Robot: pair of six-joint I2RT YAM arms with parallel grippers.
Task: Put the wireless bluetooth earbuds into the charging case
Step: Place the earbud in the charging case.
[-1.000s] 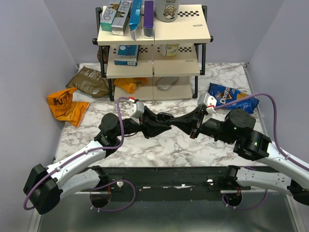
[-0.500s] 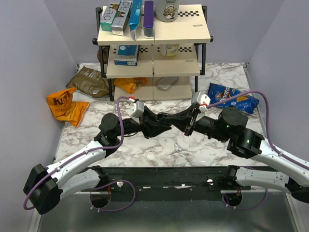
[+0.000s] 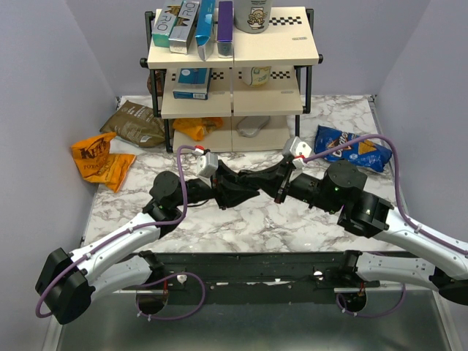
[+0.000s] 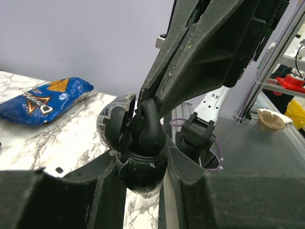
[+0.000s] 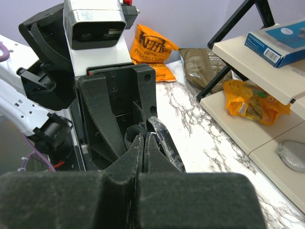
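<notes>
— Where's the charging case (image 4: 142, 177) from where you stand?

— Up off the marble table (image 3: 241, 219), over its middle, on the near side of the shelf rack (image 3: 234, 51). The left gripper (image 4: 143, 163) has it clamped between its two fingers, one on each side of the lower shell. The lid (image 4: 113, 123) is swung open and leans away to one side.

— And the right arm?

— It reaches in from the right, so the two grippers meet nose to nose. The right gripper (image 4: 146, 101) is closed down to a bare slit, and its tips sit on the top of a black earbud (image 4: 148, 132), which looks pinched between them. The bud's lower end is down in the open shell.

— Seated in its pocket?

— Can't tell; it's black on black in there. I can't say if the other bud is inside, either.

— Anything nearby?

— A blue Doritos bag (image 3: 352, 146) lies far right, an orange Kettle chip bag (image 3: 99, 161) at the left edge, and a brown bag (image 3: 135, 123) is behind it. All are well apart from the grippers.
</notes>
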